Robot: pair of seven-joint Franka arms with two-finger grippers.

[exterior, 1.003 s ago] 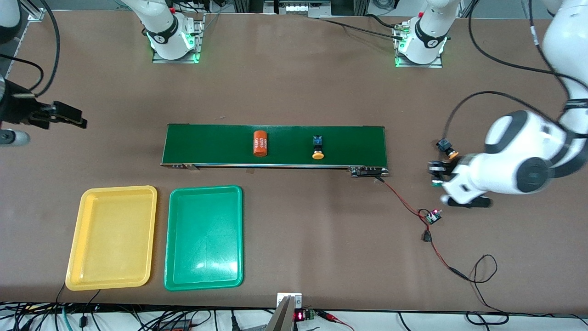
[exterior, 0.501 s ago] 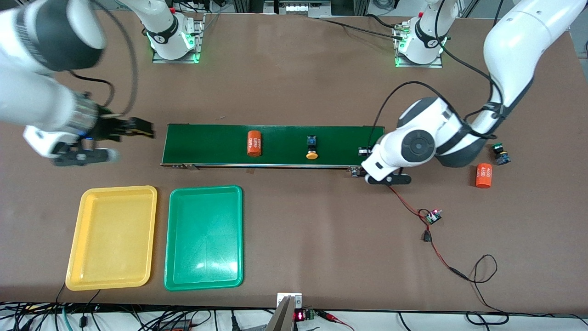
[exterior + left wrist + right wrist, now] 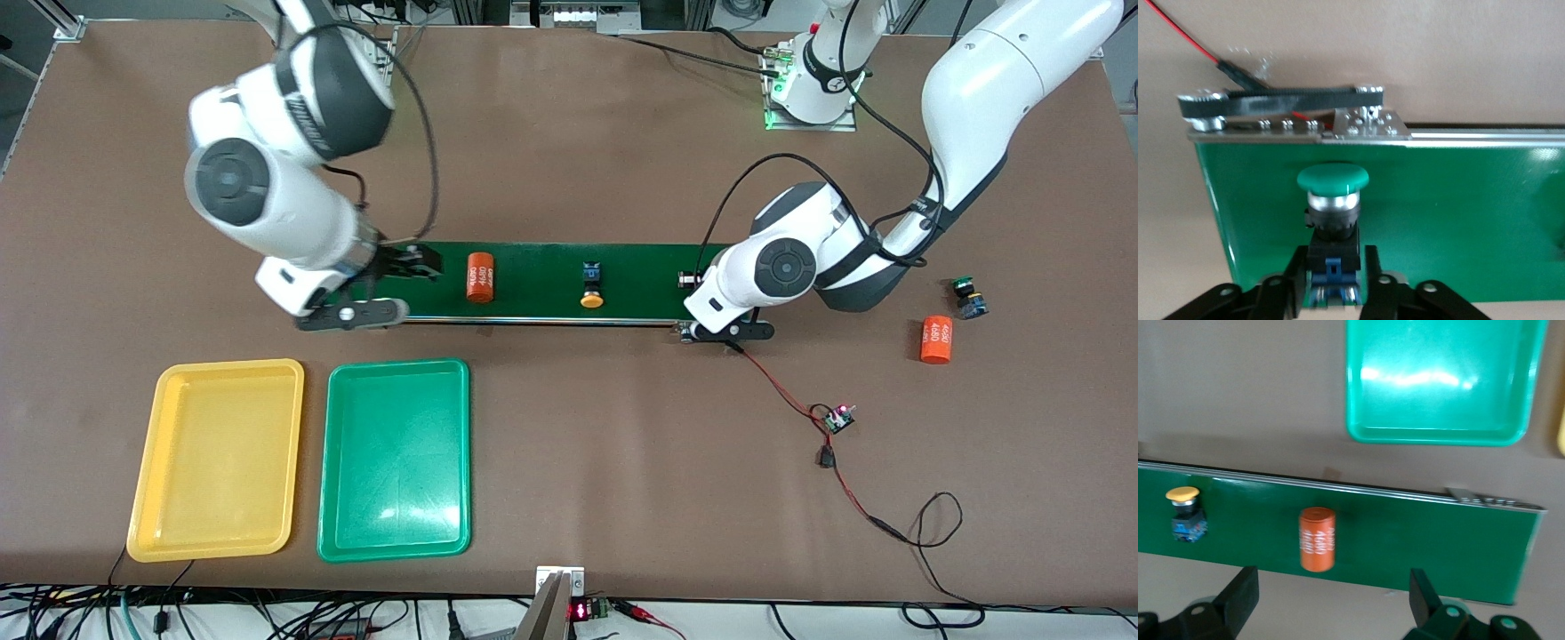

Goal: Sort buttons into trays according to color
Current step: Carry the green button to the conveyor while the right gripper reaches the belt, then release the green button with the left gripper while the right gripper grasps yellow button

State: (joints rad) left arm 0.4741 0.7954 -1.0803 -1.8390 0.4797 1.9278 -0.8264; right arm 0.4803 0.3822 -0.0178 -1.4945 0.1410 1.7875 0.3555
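A green-capped button (image 3: pixel 1333 193) lies on the green conveyor belt (image 3: pixel 533 267) at the left arm's end. My left gripper (image 3: pixel 1333 257) straddles its black-and-blue body, fingers slightly apart, a sliver of belt showing beside one finger. In the front view this gripper (image 3: pixel 689 281) is mostly under the arm. A yellow-capped button (image 3: pixel 591 286) (image 3: pixel 1185 513) rides mid-belt. Another green-capped button (image 3: pixel 967 296) rests on the table near the left arm's end. My right gripper (image 3: pixel 418 262) (image 3: pixel 1331 600) hangs wide open and empty over the belt's other end. The yellow tray (image 3: pixel 142 498) and green tray (image 3: pixel 396 458) (image 3: pixel 1441 380) are empty.
One orange cylinder (image 3: pixel 480 276) (image 3: pixel 1317 539) lies on the belt near my right gripper, another (image 3: pixel 935 339) on the table beside the loose green-capped button. A small circuit board (image 3: pixel 837 418) on red wires sits nearer the camera than the belt's motor end.
My right arm swung in from the table's end to the belt. My left arm carried the green-capped button onto the belt, and its fingers have eased apart. The cylinder and yellow-capped button drifted toward the right arm's end.
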